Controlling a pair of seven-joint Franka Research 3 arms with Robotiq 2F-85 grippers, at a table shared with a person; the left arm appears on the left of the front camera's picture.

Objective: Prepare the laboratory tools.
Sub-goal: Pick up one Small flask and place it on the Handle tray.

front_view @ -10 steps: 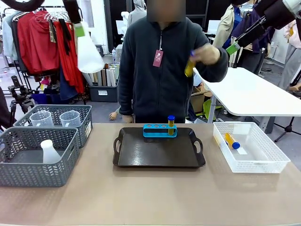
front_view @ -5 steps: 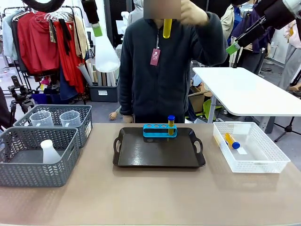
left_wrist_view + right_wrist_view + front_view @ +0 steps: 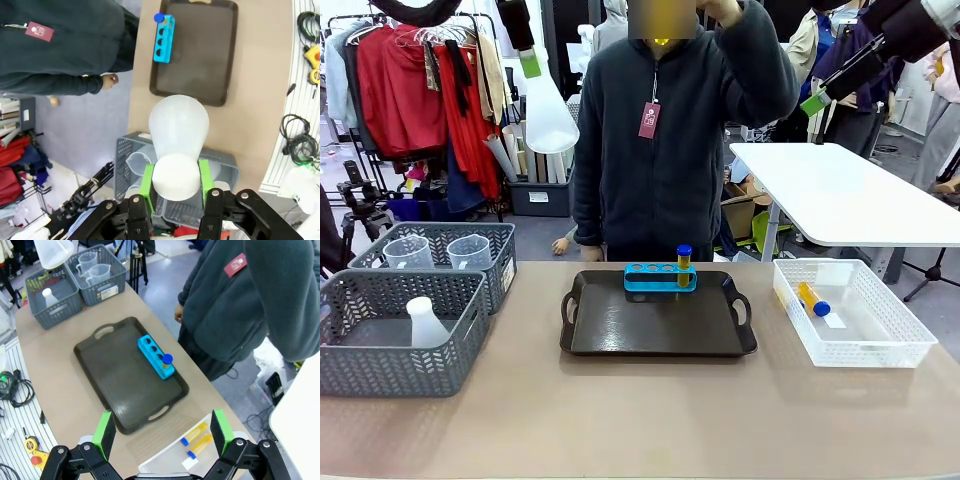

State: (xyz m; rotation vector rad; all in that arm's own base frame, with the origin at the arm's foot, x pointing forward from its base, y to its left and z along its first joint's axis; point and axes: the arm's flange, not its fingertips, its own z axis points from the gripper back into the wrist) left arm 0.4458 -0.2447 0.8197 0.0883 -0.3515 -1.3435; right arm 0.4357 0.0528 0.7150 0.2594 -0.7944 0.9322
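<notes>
Your left tool (image 3: 533,62) hangs high at upper left in the front view, its green pads clamped on the neck of the white conical flask (image 3: 548,115), whose wide base points down, well above the table (image 3: 620,420). Your right tool (image 3: 814,102) sits high at upper right. On the table, the dark tray (image 3: 620,345) carries the blue rack (image 3: 655,279) at its far edge, with one blue-capped tube (image 3: 684,262) upright in the rightmost hole. To the right, a white basket (image 3: 880,350) holds a lying tube (image 3: 813,298). At left, two grey baskets (image 3: 380,370) hold a second flask (image 3: 423,322) and two clear beakers (image 3: 470,250). The person's hand (image 3: 725,10) is raised near the head. In the left wrist view, your left tool (image 3: 176,175) grips the flask neck from both sides, the bulb hanging over the grey baskets and the near tray edge. In the right wrist view, your right tool (image 3: 162,432) stands wide open with nothing between its pads, high above the white basket, where the lying tube has another tube (image 3: 202,446) just beside it.
</notes>
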